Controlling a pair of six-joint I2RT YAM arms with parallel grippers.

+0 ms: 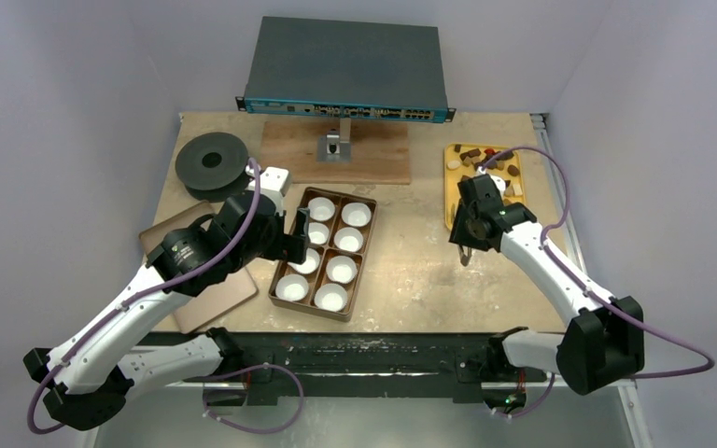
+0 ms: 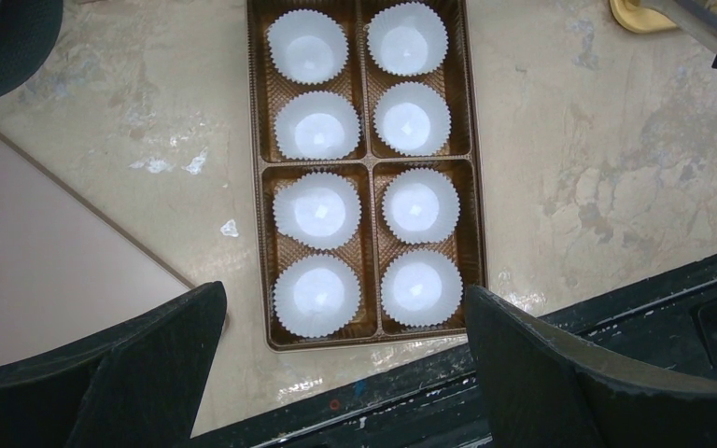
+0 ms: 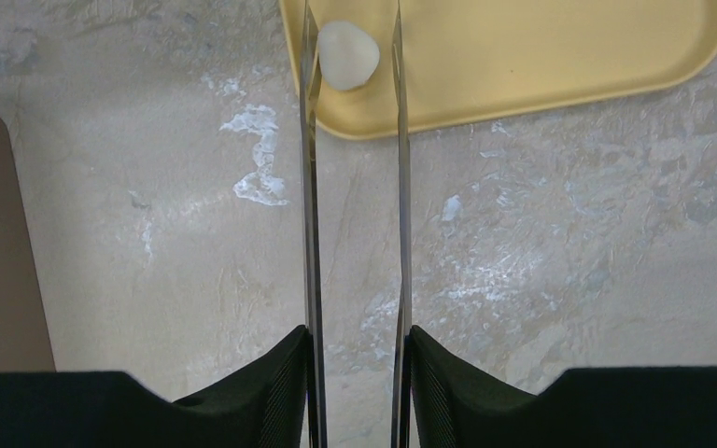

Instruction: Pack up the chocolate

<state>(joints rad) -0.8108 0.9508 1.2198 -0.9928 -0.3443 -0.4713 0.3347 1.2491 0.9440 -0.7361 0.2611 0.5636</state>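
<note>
On the counter (image 3: 523, 280), upper centre on the yellow tray (image 3: 569, 47), a cream chocolate (image 3: 348, 56) sat between my narrowly parted right jaws, unclamped.

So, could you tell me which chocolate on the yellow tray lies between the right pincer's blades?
The cream-white rounded piece by the tray's corner; it alone sits inside the right pincer.

Nothing legible in any of the three views. The only candidate was the network switch (image 1: 345, 70) at the back of the worktop (image 1: 411, 252): its blue front strip carried small light markings beside the ports, but they were too small and blurred to make out as letters or numbers from the top camera. Neither wrist view showed any lettering.
</note>
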